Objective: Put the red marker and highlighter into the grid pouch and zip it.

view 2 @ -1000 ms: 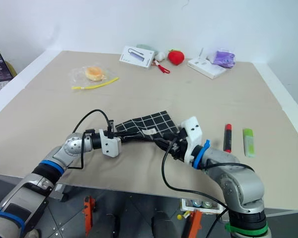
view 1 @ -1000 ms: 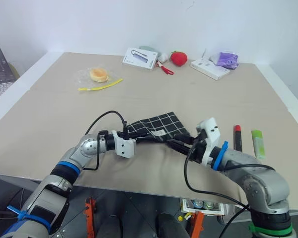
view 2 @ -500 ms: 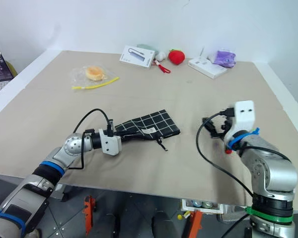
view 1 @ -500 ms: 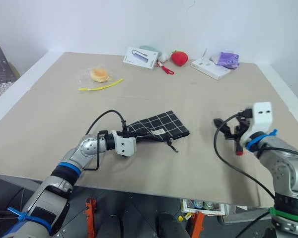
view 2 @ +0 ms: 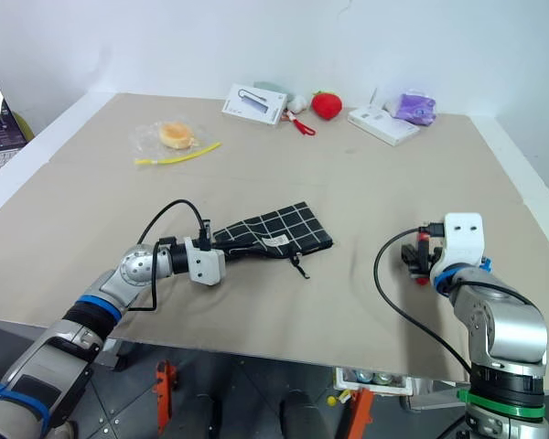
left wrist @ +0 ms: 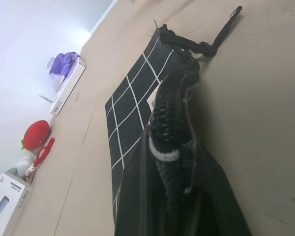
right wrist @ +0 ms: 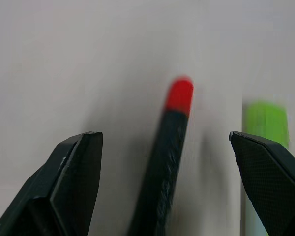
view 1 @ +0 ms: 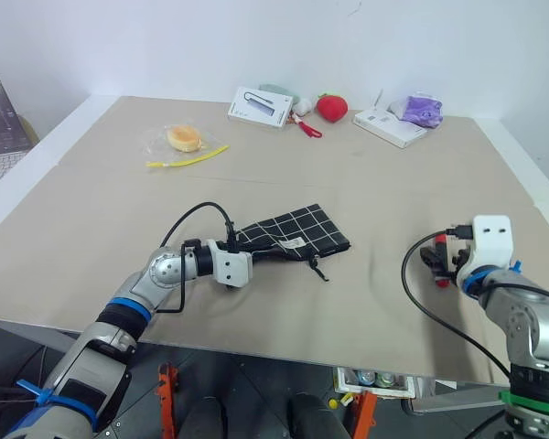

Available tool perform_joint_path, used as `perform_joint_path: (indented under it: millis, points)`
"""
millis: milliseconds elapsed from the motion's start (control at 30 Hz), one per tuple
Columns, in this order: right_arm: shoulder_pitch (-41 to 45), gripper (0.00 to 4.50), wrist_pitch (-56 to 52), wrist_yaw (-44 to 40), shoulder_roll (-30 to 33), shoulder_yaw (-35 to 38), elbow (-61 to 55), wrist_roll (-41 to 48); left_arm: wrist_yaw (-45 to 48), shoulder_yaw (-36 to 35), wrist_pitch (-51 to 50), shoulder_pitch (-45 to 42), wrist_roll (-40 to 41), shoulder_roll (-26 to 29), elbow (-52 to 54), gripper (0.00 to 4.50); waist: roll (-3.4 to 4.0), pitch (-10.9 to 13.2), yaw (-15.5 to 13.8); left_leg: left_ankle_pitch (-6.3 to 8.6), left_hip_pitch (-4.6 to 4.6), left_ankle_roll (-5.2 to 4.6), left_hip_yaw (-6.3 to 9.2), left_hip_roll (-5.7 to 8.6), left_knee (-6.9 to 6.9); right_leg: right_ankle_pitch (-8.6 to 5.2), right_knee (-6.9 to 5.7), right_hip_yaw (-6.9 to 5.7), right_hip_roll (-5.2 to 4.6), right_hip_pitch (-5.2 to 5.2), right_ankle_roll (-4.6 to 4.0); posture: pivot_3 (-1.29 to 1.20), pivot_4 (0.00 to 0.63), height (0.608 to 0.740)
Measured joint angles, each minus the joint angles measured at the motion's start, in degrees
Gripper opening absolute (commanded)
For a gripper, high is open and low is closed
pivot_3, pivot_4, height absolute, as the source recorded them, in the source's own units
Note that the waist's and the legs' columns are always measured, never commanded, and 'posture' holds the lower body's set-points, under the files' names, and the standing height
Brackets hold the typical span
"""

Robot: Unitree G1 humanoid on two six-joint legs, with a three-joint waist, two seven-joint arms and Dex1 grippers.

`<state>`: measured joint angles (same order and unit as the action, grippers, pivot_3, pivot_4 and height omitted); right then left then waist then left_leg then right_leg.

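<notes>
Nearest the table's (view 1: 366, 302) front edge, the left gripper (view 1: 242, 259) is pinched tight on the left end of the grid pouch (view 1: 293, 233), which lies flat a little left of centre, its free end toward the middle of the table and its black pull cord (view 1: 317, 267) trailing out on the bare top just beside it. In the left wrist view the pouch's mouth gapes a little past the pinching fingers. Toward the front right corner, the right gripper (right wrist: 169, 187) hangs with its 2 fingers spread wide on either side of the red marker (right wrist: 167, 162), which lies on the table, red tip pointing away from the wrist; the fingers are not yet touching it. The highlighter (right wrist: 265, 128) lies just beside the marker on the side of the right edge, so near that the outer finger sits over it. That is the main risk, as I judge it: if the gripper drops as it stands, the outer finger may land on the highlighter or rake both pens together, knocking the marker askew or rolling it toward the front edge. The marker is slim and round, so an off-centre close could also squirt it out. The pouch mouth looks only partly open, so a later insertion may snag. Along the far edge, well apart from all this, sit a bagged bun (view 1: 181, 138) with a yellow strip (view 1: 185, 160), a white box (view 1: 258, 107), red scissors (view 1: 306, 128), a strawberry plush (view 1: 329, 107), a flat white box (view 1: 388, 127) and a purple toy (view 1: 420, 110).
</notes>
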<state>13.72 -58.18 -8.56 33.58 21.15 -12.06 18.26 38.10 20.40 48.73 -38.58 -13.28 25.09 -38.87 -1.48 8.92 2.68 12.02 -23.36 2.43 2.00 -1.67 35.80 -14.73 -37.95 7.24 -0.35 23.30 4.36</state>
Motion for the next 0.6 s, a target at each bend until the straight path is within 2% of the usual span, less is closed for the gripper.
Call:
perform_joint_path:
  millis: [233,267,300,367,400,500,600]
  points:
    - [-0.58,4.44,-1.99,-0.3,-2.0,1.24,-0.01,0.63,-0.02,-0.04,-0.19,0.06,0.01,-0.05,0.02,0.0,0.0,0.0,0.03,0.0,0.01,0.0,0.01,0.0,0.03,0.01,0.0,-0.01,0.01,-0.03,0.0,0.0,0.15,0.733]
    - [-0.58,3.89,-2.45,-0.33,-2.23,1.57,-0.13,0.79,-0.01,-0.05,-0.2,0.07,0.03,-0.08,0.04,0.0,0.0,-0.01,0.02,0.0,0.01,0.0,0.01,0.0,0.02,0.01,0.0,-0.02,0.01,-0.03,0.0,0.0,0.15,0.733]
    - [-0.62,3.59,-2.69,-0.49,-2.32,1.61,-0.25,1.0,-0.01,-0.05,-0.22,0.08,0.03,-0.11,0.05,0.0,0.0,-0.01,0.01,0.0,0.01,0.0,0.03,0.0,0.02,0.01,0.0,-0.03,0.01,-0.04,0.0,0.0,0.15,0.733]
    - [-0.98,2.66,-2.75,-1.15,-2.4,1.4,-0.77,1.22,-0.02,-0.08,-0.31,0.08,0.04,-0.33,0.06,0.0,-0.01,-0.01,-0.11,0.0,0.01,0.0,0.05,0.0,0.02,0.0,0.0,-0.05,0.01,-0.06,0.01,0.0,0.15,0.733]
    - [-1.18,2.05,-2.74,-1.43,-2.41,1.05,-1.13,1.28,-0.02,-0.1,-0.33,0.08,0.05,-0.43,0.06,0.0,-0.01,-0.01,-0.15,0.0,0.01,0.0,0.06,0.01,0.03,-0.01,0.0,-0.05,0.0,-0.06,0.02,0.0,0.15,0.733]
    - [-1.62,0.67,-1.55,-2.18,-2.25,-0.2,-1.64,1.0,0.01,-0.17,-0.34,0.06,0.07,-0.59,0.04,0.0,-0.02,-0.01,-0.19,0.0,-0.01,0.0,0.06,0.04,0.04,-0.02,0.02,-0.03,-0.03,-0.08,0.04,0.0,0.15,0.733]
    - [-2.72,0.54,2.47,-5.66,-0.28,-1.3,-1.38,0.56,0.4,-0.27,-0.36,0.01,0.34,-0.62,-0.01,0.0,0.0,0.0,-0.17,0.0,-0.03,0.0,0.05,0.06,0.05,-0.02,0.03,-0.01,-0.04,-0.06,0.05,0.0,0.15,0.733]
